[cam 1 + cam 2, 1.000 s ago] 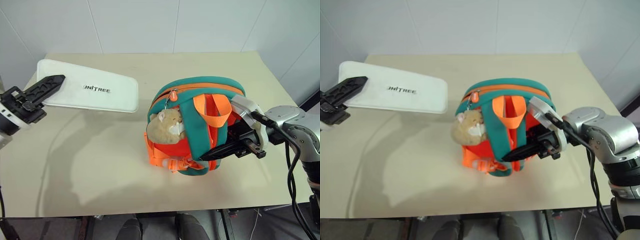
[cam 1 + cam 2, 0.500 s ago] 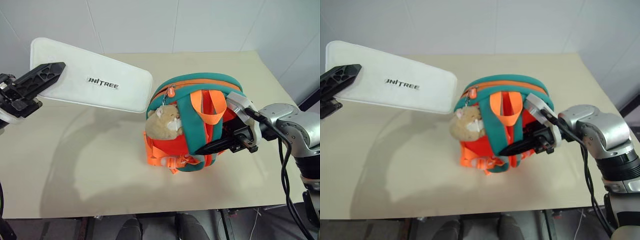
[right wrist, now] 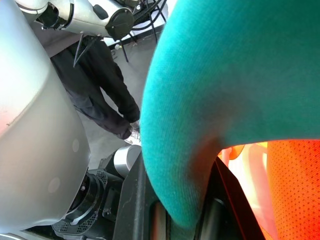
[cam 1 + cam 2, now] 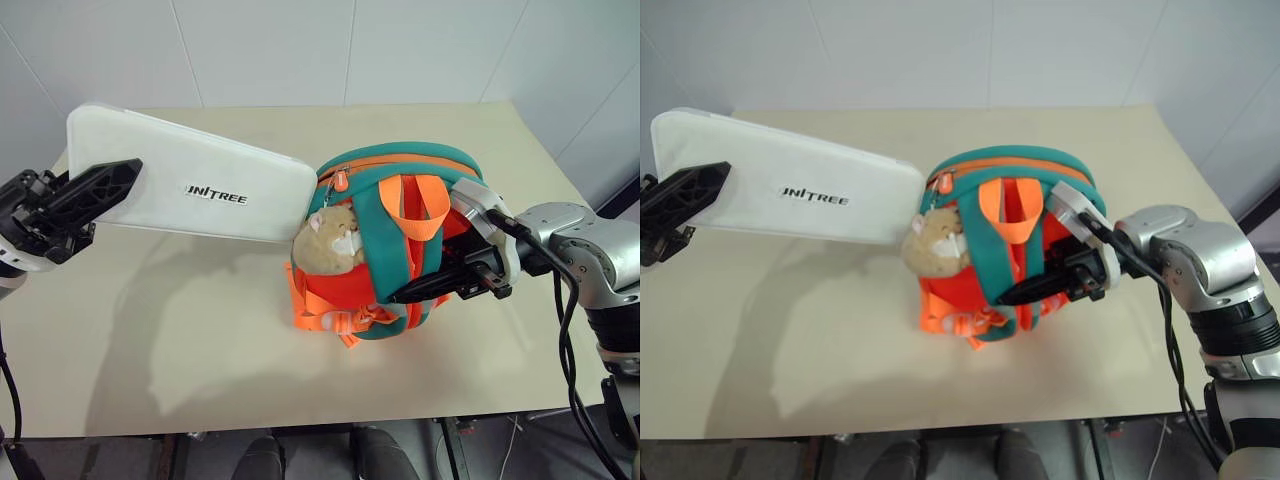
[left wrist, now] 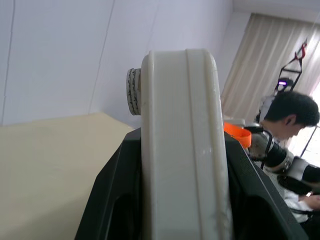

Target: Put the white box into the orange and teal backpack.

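Since a second ago the flat white rectangular box has risen further above the beige table, its far end now overlapping the orange and teal soft backpack mid-frame. Left gripper clamps box; right gripper pinches teal strap. One box, one backpack, one plush hamster

White box held aloft, corner meeting upright backpack.

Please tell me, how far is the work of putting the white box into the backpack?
Done: the left gripper holds the white box lifted off the table, and the right gripper is shut on a teal strap of the backpack. In hand: the box's far end is at the backpack's top, near the zipper. Left: the box is wholly outside and must go in.
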You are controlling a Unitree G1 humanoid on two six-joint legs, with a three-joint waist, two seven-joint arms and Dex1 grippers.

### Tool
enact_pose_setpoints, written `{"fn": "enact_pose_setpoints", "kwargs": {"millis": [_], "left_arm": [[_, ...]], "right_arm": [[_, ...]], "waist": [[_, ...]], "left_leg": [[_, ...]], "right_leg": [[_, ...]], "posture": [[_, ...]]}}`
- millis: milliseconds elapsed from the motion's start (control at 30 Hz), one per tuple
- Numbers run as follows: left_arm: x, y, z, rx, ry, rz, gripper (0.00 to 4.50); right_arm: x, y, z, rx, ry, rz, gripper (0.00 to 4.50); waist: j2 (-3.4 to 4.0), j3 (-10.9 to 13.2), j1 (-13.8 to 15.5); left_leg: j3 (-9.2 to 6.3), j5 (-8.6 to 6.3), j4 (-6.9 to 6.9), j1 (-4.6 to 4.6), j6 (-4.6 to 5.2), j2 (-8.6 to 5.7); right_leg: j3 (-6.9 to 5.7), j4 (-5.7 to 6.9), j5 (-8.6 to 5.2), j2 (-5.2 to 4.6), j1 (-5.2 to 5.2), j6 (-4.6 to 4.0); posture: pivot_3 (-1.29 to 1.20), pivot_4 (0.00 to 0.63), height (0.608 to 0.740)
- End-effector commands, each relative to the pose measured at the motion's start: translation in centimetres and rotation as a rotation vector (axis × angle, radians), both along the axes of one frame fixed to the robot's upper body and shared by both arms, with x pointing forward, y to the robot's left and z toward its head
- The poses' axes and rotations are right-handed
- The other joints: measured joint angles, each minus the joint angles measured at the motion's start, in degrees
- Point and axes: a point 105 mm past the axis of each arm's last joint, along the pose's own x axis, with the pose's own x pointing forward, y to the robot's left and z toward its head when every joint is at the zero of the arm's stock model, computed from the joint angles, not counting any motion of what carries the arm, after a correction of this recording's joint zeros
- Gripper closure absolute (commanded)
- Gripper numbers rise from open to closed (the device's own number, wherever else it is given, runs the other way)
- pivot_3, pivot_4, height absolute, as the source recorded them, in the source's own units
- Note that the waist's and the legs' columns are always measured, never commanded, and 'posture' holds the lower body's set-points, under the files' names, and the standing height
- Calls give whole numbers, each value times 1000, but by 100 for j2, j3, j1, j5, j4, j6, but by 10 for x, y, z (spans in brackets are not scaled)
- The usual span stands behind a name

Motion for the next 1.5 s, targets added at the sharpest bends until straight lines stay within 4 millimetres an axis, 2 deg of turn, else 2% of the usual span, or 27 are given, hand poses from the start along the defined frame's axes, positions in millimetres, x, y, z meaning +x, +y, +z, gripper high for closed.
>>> {"fn": "enact_pose_setpoints", "kwargs": {"millis": [33, 300, 700, 800, 1067, 1267, 1500], "left_arm": [[-6, 2, 10, 74, -102, 28, 3091], [-3, 9, 22, 137, -227, 64, 3091], [4, -14, 14, 139, -255, -60, 3091], [13, -15, 7, 159, -247, -52, 3091], [18, -19, 13, 174, -272, -94, 3091], [21, -35, -1, 195, -230, -212, 3091], [43, -49, -13, 207, -201, -265, 3091]], "right_arm": [[-7, 1, 11, 25, -27, 62, 3908], [-4, 1, 12, 35, -32, 48, 3908], [-1, 4, 14, 47, -42, 36, 3908], [-1, 5, 14, 55, -42, 32, 3908], [-1, 5, 15, 58, -42, 24, 3908], [-1, 6, 14, 59, -44, 31, 3908], [-1, 8, 13, 64, -49, 38, 3908]], "waist": [[0, 0, 0], [1, 0, -1], [0, 0, 0], [0, 0, -3], [0, 0, 0], [0, 0, 1], [-1, 0, 5]], "left_leg": [[0, -1, 0, 0, 1, 0], [0, -3, 2, 0, 5, 1], [0, -4, 4, -1, 6, 3], [1, -4, 4, 0, 7, 3], [0, -4, 8, -1, 7, 2], [1, -4, 8, -1, 7, 2], [0, -4, 18, -1, 7, 1]], "right_leg": [[0, 0, 0, 0, 0, 0], [-1, 3, 0, 0, 0, 0], [-2, 6, 1, 0, -1, 2], [-1, 8, 1, -1, 0, 3], [-5, 11, 2, 0, 0, 4], [-5, 15, 3, 0, 2, 6], [-7, 16, 4, 1, 4, 8]], "posture": [[0, 150, 740], [0, 150, 740], [0, 150, 740], [0, 150, 740], [0, 150, 740], [0, 150, 740], [0, 150, 740]]}}
